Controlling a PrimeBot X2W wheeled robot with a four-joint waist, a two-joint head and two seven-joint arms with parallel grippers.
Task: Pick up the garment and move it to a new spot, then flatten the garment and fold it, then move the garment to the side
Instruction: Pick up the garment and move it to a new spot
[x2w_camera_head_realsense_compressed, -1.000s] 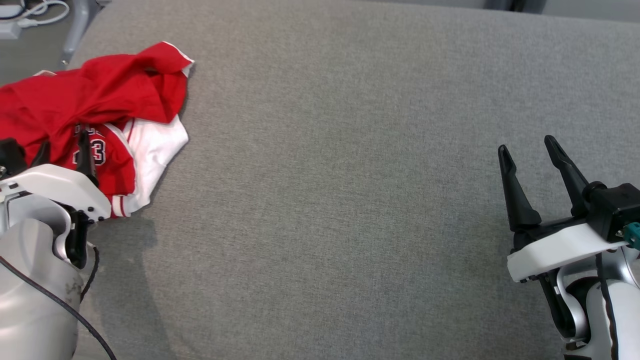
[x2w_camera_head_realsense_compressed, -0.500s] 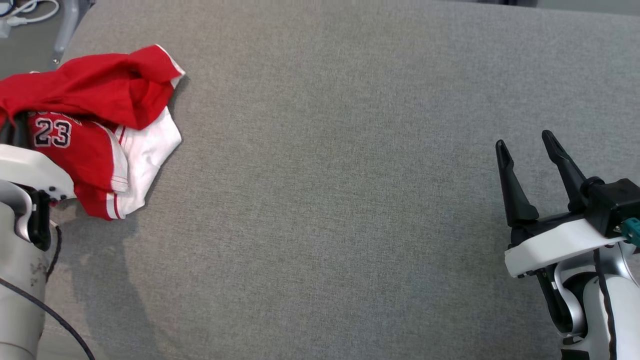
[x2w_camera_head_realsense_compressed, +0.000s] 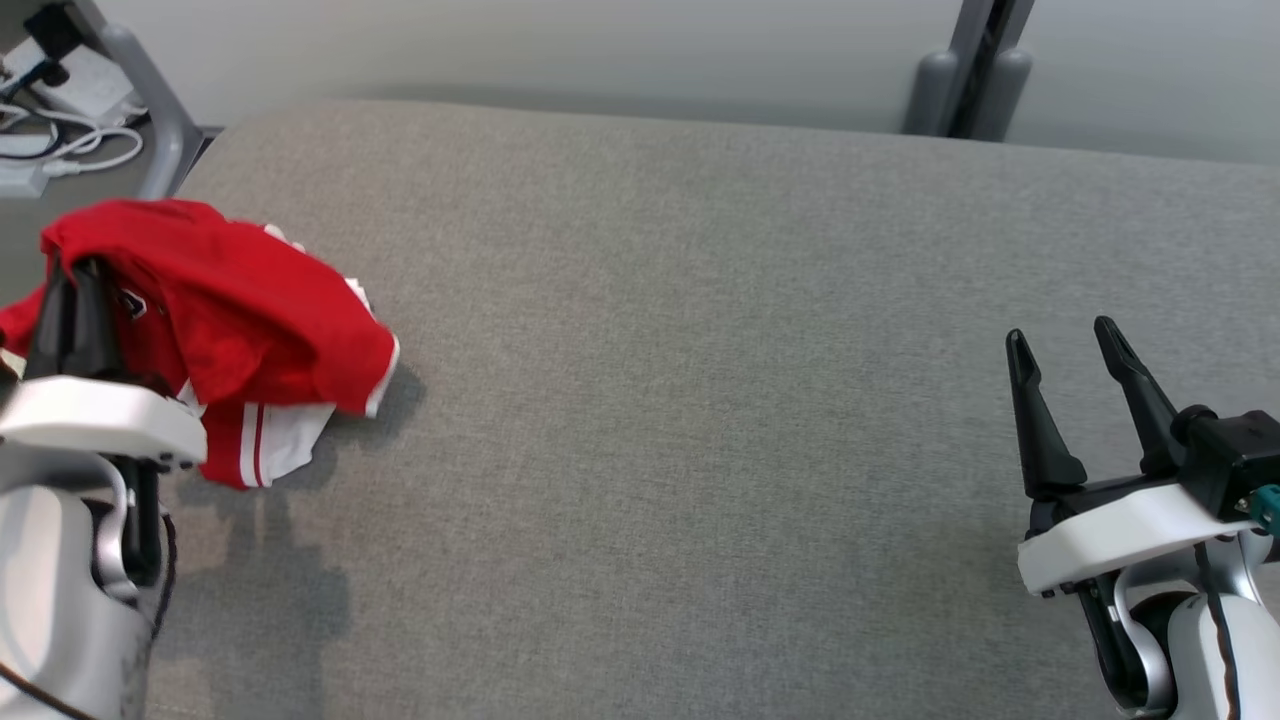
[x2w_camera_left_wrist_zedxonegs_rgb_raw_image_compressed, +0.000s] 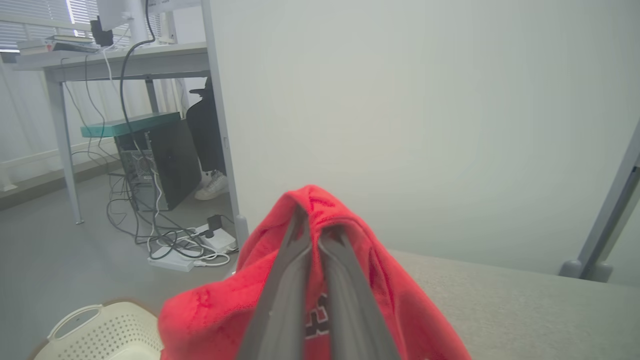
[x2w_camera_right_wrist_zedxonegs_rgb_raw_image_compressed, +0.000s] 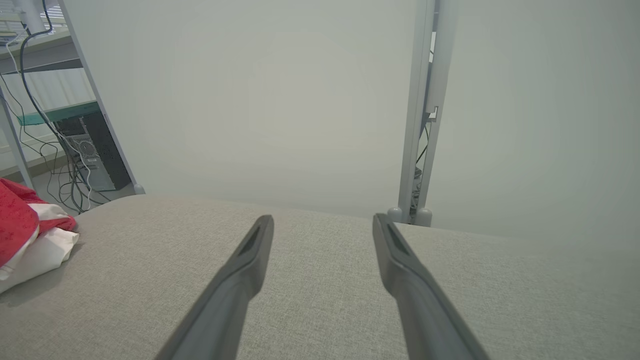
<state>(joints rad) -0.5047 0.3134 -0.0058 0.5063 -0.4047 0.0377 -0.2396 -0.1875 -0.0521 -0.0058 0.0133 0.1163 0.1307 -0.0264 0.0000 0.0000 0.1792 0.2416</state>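
From my remote station, my left gripper is clamped on a bunched peak of the red garment. Its two dark fingers are pressed together through the cloth in the left wrist view. The garment sits at the far left of the grey padded surface, draped from the pinch, and its white-trimmed lower folds rest on the padding in the right wrist view. On the floor beside it stands a white perforated basket, cut off by the frame so that I cannot tell what it holds. My right gripper hovers over the right end of the surface, well apart from the garment, its jaws spread with nothing between them. A pale partition rises behind the surface, with a metal post at its far edge. To the left are a desk, a computer tower beneath it, tangled cables and a person's shoe.
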